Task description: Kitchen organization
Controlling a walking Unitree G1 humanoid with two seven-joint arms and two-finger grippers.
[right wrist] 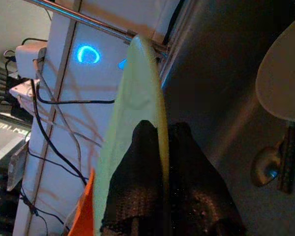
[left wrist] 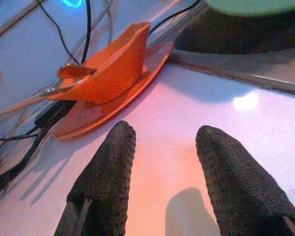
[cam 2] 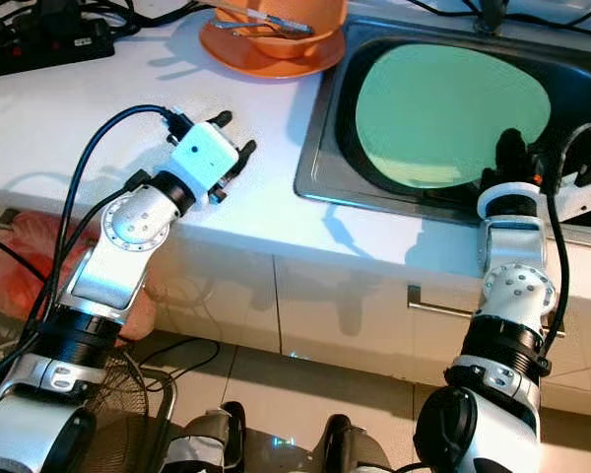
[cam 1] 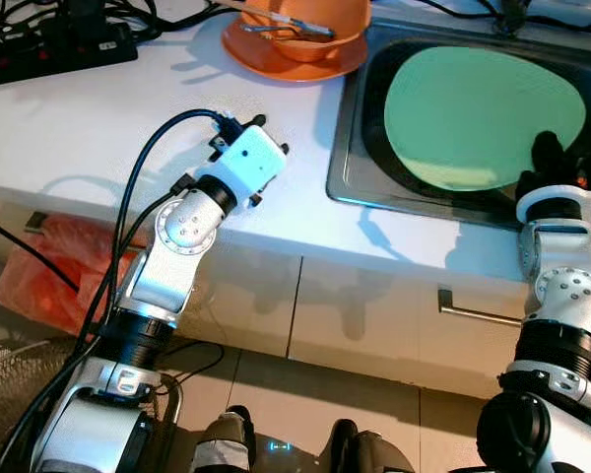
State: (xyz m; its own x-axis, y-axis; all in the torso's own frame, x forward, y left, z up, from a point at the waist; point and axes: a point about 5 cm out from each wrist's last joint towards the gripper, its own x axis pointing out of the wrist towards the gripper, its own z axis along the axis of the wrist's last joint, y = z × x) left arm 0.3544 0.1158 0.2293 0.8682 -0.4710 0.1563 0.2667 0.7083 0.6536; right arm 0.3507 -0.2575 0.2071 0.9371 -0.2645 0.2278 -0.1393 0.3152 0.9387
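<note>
In the sink [cam 1: 347, 148] — green plate [cam 1: 478, 113] pinched edge-on by right end effector [right wrist: 162, 147].

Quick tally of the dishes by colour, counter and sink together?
Orange: 2, the bowl stacked on the plate on the counter.
Green: 1, the plate in the sink, gripped at its rim by the right hand.
Total: 3.

The white desk [cam 2: 69, 118] carried an orange bowl [cam 2: 286, 25] on an orange plate [cam 2: 266, 57], with utensils resting in the bowl. A black power strip [cam 2: 39, 41] lay at the far left. The left tool [cam 2: 231, 133] hovered over the desk, near the steel sink [cam 2: 320, 148]. The right tool [cam 2: 512, 148] reached into the sink at the near edge of a pale green plate [cam 2: 443, 108].
</note>
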